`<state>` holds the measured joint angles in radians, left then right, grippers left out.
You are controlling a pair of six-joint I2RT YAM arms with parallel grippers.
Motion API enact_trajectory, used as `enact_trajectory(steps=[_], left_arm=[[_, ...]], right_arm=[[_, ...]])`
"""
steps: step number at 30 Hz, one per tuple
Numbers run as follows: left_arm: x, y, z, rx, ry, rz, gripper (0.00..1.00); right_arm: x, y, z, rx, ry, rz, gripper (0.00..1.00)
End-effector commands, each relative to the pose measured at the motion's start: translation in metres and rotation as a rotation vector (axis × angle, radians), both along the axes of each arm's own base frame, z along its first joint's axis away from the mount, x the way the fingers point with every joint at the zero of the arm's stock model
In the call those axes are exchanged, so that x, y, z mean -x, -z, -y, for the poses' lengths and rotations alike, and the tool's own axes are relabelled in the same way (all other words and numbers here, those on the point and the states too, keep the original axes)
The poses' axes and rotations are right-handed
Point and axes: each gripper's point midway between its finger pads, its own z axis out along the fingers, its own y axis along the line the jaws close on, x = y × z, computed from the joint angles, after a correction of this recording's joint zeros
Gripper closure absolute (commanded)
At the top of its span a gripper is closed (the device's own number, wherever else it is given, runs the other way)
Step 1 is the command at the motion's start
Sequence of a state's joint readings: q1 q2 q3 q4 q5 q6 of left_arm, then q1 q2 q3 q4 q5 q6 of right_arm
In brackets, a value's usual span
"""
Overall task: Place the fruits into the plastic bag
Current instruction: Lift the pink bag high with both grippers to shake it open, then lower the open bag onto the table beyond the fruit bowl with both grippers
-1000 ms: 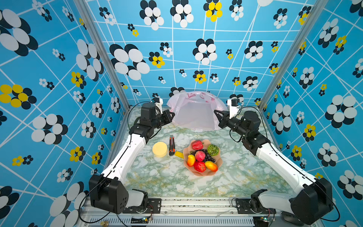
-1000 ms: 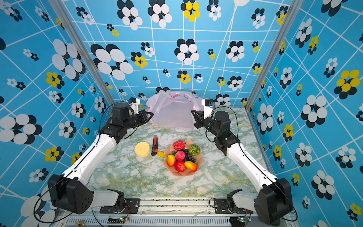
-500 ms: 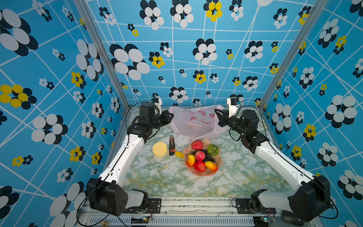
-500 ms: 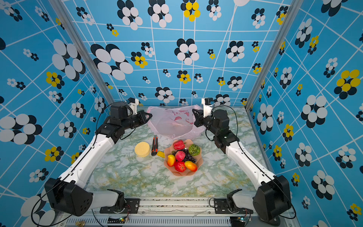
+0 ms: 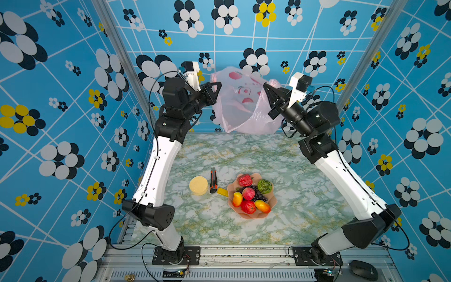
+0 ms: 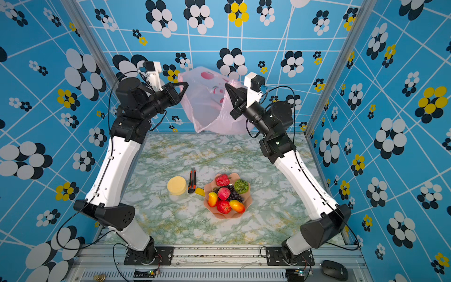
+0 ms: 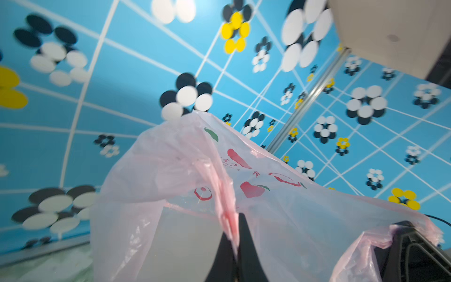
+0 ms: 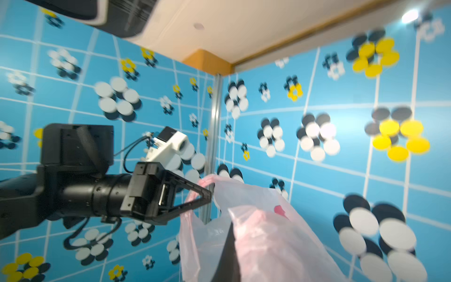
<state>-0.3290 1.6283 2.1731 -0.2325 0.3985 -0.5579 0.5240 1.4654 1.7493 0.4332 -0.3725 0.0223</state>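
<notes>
1. The left gripper is raised well behind and to the left of the salmon-pink bowl. Its fingers are together, pinching a bunched handle of the plastic bag.
2. A pale yellow disc lies left of the bowl. An orange-black utility knife sits between the disc and the bowl, and a small flat yellow piece lies just beside the bowl's left rim.
3. The bag hangs spread between both grippers, lifted well behind the bowl.
4. The fruits all lie in the bowl: two apples, two mangoes, grapes, a bumpy green one and a red pepper-like piece.
5. The right gripper is raised behind and to the right of the bowl. Its fingers are together, clamped on the bag's other handle.
</notes>
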Motion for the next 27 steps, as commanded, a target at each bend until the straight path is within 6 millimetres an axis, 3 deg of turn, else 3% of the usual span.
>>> enact_trajectory(steps=[1,3,4,5,6,8,10,11,12,13,15,17,22,27], left_arm=[[0.096,-0.064,0.009,-0.056,0.004,0.379,1.0],[0.121,-0.039,0.025,-0.122,0.026,0.456,1.0],[0.12,-0.018,0.028,-0.149,0.014,0.444,1.0],[0.11,0.013,0.027,-0.173,-0.019,0.4,1.0],[0.097,0.051,0.023,-0.198,-0.061,0.328,1.0],[0.065,0.146,0.019,-0.294,-0.116,0.156,1.0],[0.037,0.253,0.009,-0.403,-0.144,-0.106,1.0],[0.028,0.293,0.0,-0.427,-0.157,-0.243,1.0],[0.022,0.338,-0.014,-0.435,-0.167,-0.414,1.0],[0.02,0.368,-0.024,-0.427,-0.17,-0.548,1.0],[0.021,0.413,-0.045,-0.35,-0.17,-0.778,1.0],[0.023,0.42,-0.052,-0.247,-0.136,-0.845,1.0],[0.024,0.35,-0.06,-0.169,-0.163,-0.677,1.0],[0.027,0.303,-0.066,-0.181,-0.171,-0.587,1.0]], right_arm=[[0.064,-0.034,0.021,-0.022,-0.029,0.207,1.0],[0.045,0.009,0.016,0.024,0.002,0.116,1.0],[0.034,0.035,0.013,0.047,0.016,0.057,1.0],[0.015,0.079,0.006,0.084,0.025,-0.056,1.0],[0.0,0.12,0.001,0.115,0.026,-0.163,1.0],[-0.031,0.221,-0.01,0.195,0.039,-0.428,1.0],[-0.048,0.321,-0.011,0.286,0.071,-0.68,1.0],[-0.05,0.351,-0.008,0.291,0.083,-0.758,1.0],[-0.051,0.371,-0.003,0.282,0.099,-0.815,1.0],[-0.053,0.381,0.004,0.252,0.118,-0.863,1.0],[-0.059,0.384,0.017,0.196,0.133,-0.925,1.0],[-0.063,0.372,0.022,0.174,0.128,-0.919,1.0],[-0.07,0.322,0.018,0.162,0.113,-0.811,1.0],[-0.086,0.303,0.009,0.155,0.091,-0.776,1.0]])
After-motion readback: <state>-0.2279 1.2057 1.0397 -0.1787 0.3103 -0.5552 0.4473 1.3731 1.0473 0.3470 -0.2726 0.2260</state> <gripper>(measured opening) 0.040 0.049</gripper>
